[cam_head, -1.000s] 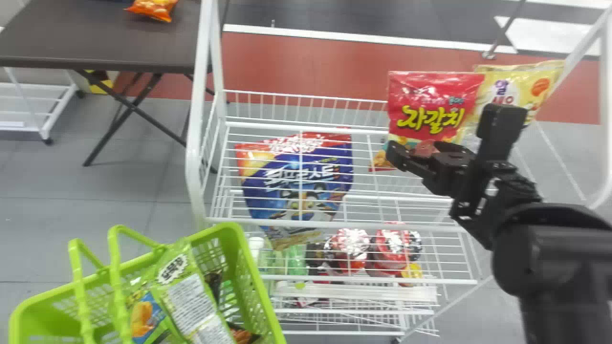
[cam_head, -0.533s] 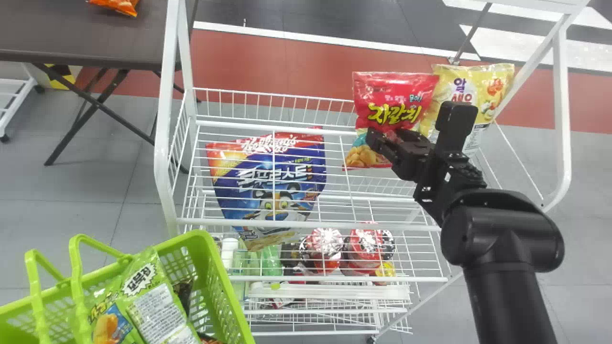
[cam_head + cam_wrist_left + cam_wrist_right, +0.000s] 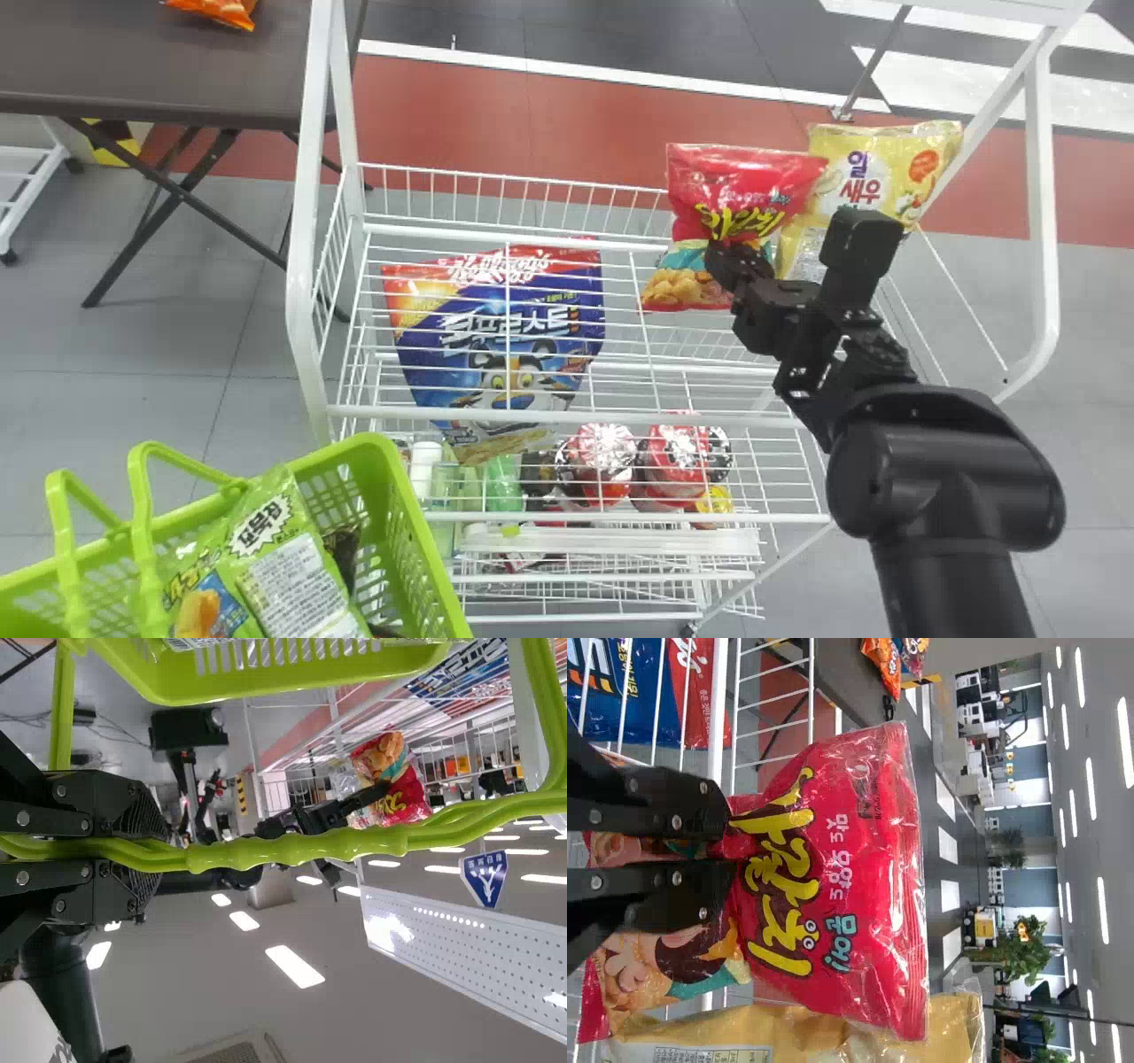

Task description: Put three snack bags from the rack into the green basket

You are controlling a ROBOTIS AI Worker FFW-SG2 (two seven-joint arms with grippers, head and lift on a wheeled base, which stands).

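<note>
The left hand point(image 3: 164, 846) is closed around the green handles point(image 3: 292, 849) of the basket point(image 3: 385, 470), cut off by the head view's edge. The right hand point(image 3: 728, 255) pinches the red bag point(image 3: 744, 177) at the rack's point(image 3: 576, 415) right side, covering part of its lower half. The yellow bag point(image 3: 917, 164) behind is partly hidden; wires cross the blue bag point(image 3: 509, 354). On the table point(image 3: 133, 71), an orange packet point(image 3: 226, 9) is cropped.

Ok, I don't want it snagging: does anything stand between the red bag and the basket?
Yes: the rack's near rail runs between the red bag, in the right tool, and the basket, whose handles arch over part of its opening.
</note>
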